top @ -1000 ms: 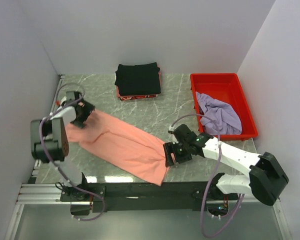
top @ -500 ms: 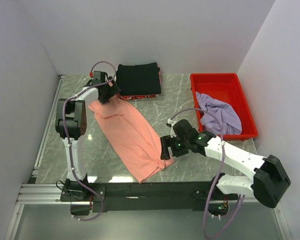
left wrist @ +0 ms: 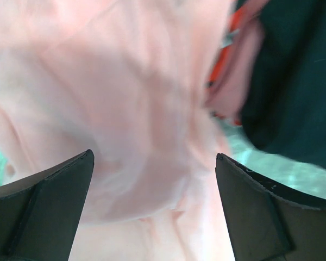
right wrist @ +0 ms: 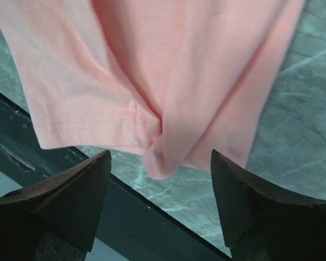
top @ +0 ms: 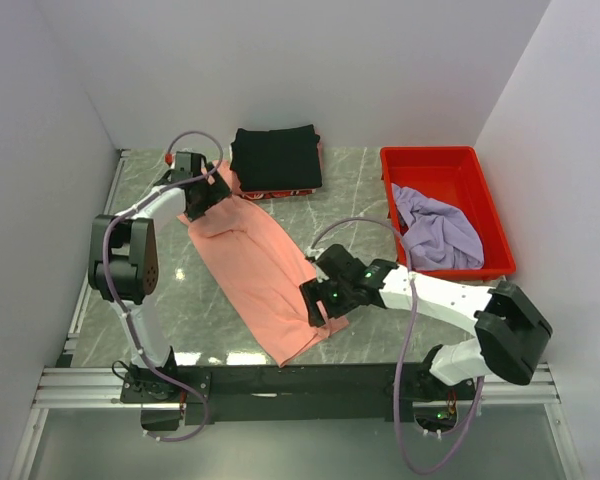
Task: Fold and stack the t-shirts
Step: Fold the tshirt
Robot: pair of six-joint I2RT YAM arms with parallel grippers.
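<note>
The salmon-pink t-shirt (top: 255, 265) lies as a long strip on the table, running from beside the black shirt down to the near edge. My left gripper (top: 202, 196) hovers over its far end, jaws wide open, with pink cloth (left wrist: 125, 109) below and between them. My right gripper (top: 316, 301) is over the shirt's near right edge, also open. A bunched fold of the pink cloth (right wrist: 163, 152) sits between its fingers without being clamped. The black t-shirt (top: 275, 157) lies neatly folded at the back and shows in the left wrist view (left wrist: 293, 81). The lavender-purple t-shirt (top: 435, 232) lies crumpled in the red tray.
The red tray (top: 430, 153) stands at the back right. Something red and pink peeks out under the black shirt (top: 270, 192). The table's dark near edge (right wrist: 125, 217) runs just below the pink shirt's hem. White walls close in the left, back and right.
The pink shirt's far end swung from the left side up to beside the black shirt. The left gripper then eased back left. The right gripper shifted left over the shirt's near end.
</note>
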